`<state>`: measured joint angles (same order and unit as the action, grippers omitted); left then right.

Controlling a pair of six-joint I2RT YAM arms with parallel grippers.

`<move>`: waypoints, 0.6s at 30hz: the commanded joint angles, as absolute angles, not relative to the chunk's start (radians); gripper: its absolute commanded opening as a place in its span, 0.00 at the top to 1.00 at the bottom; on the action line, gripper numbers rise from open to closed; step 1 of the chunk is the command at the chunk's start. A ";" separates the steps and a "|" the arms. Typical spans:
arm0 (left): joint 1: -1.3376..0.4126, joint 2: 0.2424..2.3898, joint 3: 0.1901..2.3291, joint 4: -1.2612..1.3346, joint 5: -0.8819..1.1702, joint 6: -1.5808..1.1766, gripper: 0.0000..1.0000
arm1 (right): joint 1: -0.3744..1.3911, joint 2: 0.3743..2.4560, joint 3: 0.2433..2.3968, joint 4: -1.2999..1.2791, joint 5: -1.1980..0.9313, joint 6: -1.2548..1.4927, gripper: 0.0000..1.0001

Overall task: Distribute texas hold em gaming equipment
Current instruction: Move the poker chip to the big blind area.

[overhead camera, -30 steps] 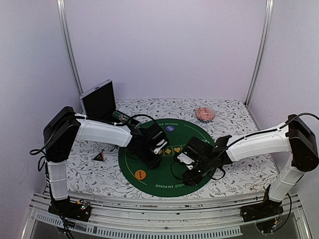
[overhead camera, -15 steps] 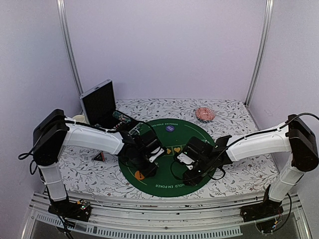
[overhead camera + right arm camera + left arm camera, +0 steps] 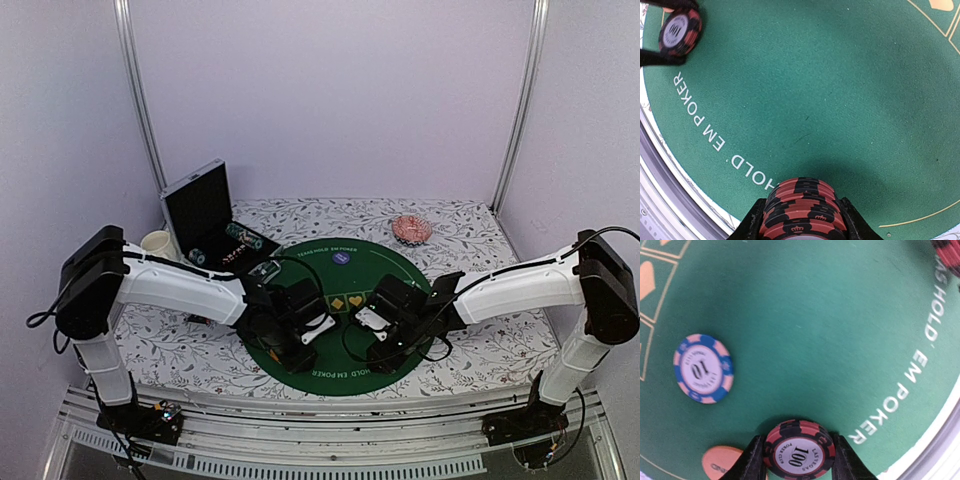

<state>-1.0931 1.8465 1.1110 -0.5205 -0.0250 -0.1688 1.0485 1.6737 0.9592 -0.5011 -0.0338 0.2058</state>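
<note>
The left gripper (image 3: 799, 462) clamps a red-and-black chip (image 3: 799, 447) over the green mat (image 3: 815, 330) near its front rim; the right gripper (image 3: 801, 220) squeezes a chip stack (image 3: 802, 200). A slack grip could spill that stack, scattering chips off the mat.

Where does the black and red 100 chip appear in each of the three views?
Top external: not visible, hidden under the left gripper.
Left wrist: the chip at bottom centre, held in the gripper.
Right wrist: top left corner.
Shared landmark: white POKER lettering on the green mat.
</note>
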 commanded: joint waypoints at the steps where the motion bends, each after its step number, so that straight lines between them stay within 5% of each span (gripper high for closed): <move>1: -1.126 1.822 1.081 -0.569 0.036 -0.154 0.68 | 1.057 1.657 0.960 -0.488 -0.034 0.207 0.97; 5: -1.127 1.805 1.097 -0.569 0.041 -0.153 0.40 | 1.057 1.656 0.962 -0.489 -0.034 0.206 0.97; 8: -1.124 1.784 1.119 -0.569 0.036 -0.150 0.28 | 1.056 1.651 0.957 -0.490 -0.032 0.207 0.97; 18: -1.016 1.774 1.170 -0.567 0.005 -0.199 0.27 | 1.057 1.632 0.936 -0.489 -0.020 0.215 0.97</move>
<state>-1.0859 1.7912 1.1431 -0.5636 0.0288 -0.1638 1.0485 1.6707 0.9497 -0.5007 -0.0338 0.2062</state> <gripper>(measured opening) 0.748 0.408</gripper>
